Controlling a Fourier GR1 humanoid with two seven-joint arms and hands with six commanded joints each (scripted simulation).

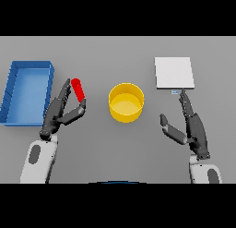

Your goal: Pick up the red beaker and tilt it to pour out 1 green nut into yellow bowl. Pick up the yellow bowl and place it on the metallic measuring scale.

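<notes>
The red beaker (79,90) is a narrow red cylinder, tilted, left of the yellow bowl (126,103). My left hand (59,112) is open around it, with the fingers to its left and the thumb near its lower end. No green nut shows in the beaker or in the bowl. The metallic measuring scale (174,73), a flat pale square, lies at the back right. My right hand (192,126) rests open on the table just in front of the scale and right of the bowl, with its fingers pointing at the scale's near edge.
A blue rectangular bin (26,91) stands at the far left, close beside my left hand. Bare grey table lies between the bowl and the scale.
</notes>
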